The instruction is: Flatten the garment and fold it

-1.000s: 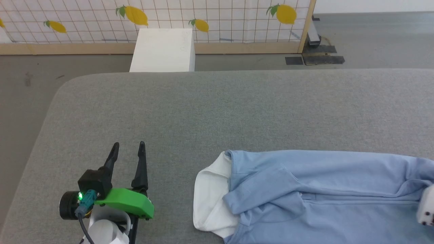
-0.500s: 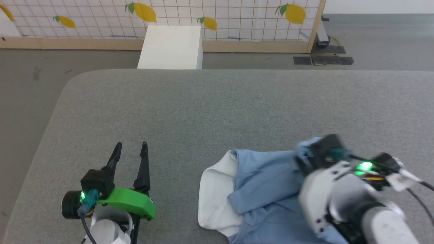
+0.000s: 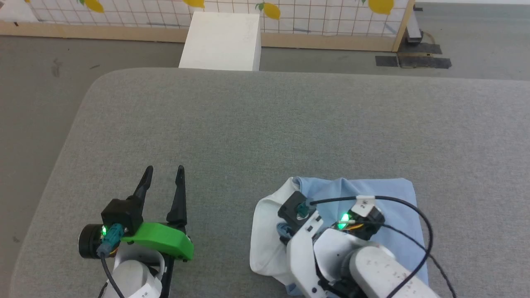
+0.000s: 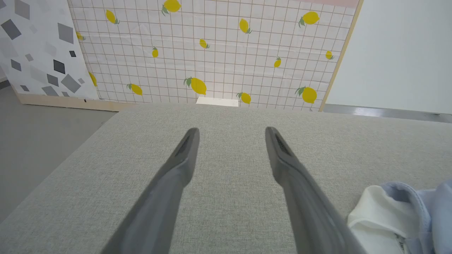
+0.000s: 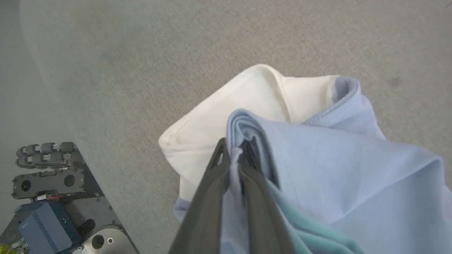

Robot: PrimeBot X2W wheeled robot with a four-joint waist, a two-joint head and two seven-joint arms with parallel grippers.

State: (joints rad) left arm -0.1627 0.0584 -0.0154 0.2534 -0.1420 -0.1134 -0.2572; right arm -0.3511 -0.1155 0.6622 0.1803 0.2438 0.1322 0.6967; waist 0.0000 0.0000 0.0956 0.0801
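Observation:
The garment [image 3: 393,194] is a light blue polo lying doubled over on the grey table [image 3: 265,124], its white collar [image 3: 265,231] at the left end. My right gripper [image 5: 235,148] is shut on a fold of blue cloth just over the collar [image 5: 247,102]; in the head view the pale right wrist [image 3: 331,244] hides its fingers. My left gripper [image 3: 163,169] stands open left of the shirt, fingers flat above bare table and holding nothing. The left wrist view shows the open left gripper [image 4: 231,132] with the collar [image 4: 378,218] at the lower right.
A white box [image 3: 221,41] stands on the floor beyond the table's far edge, before a lemon-print screen [image 3: 331,12]. The table's rounded left corner [image 3: 89,89] is near the left arm. The robot's base [image 5: 49,197] sits below the table's near edge.
My right arm has swept in from the right, carrying the shirt's far end over onto the collar end, so the long spread shirt is now doubled. The head camera shifted slightly; the left gripper stayed.

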